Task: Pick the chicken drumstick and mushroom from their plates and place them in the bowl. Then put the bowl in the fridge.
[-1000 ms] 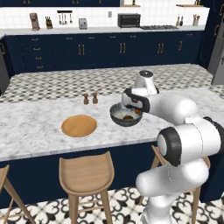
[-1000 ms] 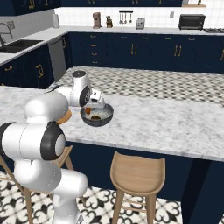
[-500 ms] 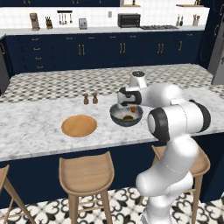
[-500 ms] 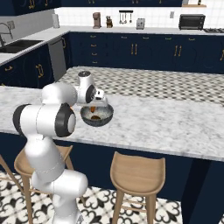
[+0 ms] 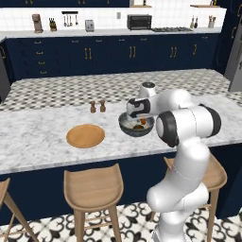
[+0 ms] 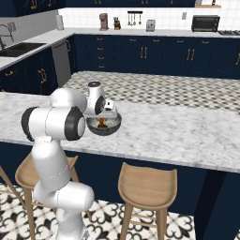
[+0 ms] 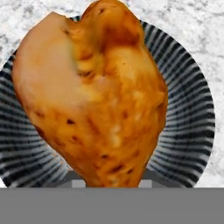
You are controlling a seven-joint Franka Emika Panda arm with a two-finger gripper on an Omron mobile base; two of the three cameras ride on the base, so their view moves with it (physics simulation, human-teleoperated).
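One hand (image 5: 138, 119) in play, right over the bowl (image 5: 136, 126), fingers clamped on the chicken drumstick (image 7: 94, 96). In the hand view the drumstick sits close up with its fat end away from the camera, and the bowl's striped inside shows to its left and right, while its far end reaches past the bowl's rim in that view. Can't tell from that view whether it touches the bowl floor.

Bowl (image 6: 104, 124) stands on the marble table (image 5: 42, 137), near the front edge, just ahead of the robot's elbow. An orange-brown bit shows inside it in both base views, under the hand (image 6: 105, 114).

Tan plate (image 5: 85, 136) lies on the table left of the bowl, well apart from it, bare on top. Two small brown shakers (image 5: 97, 107) stand behind the plate, between plate and bowl, nearer the far side of the table.

Mushroom: there may be a dark speck in the bowl beside the drumstick, too small to call.

Wooden stools (image 5: 93, 193) stand under the table edge below the plate and bowl.
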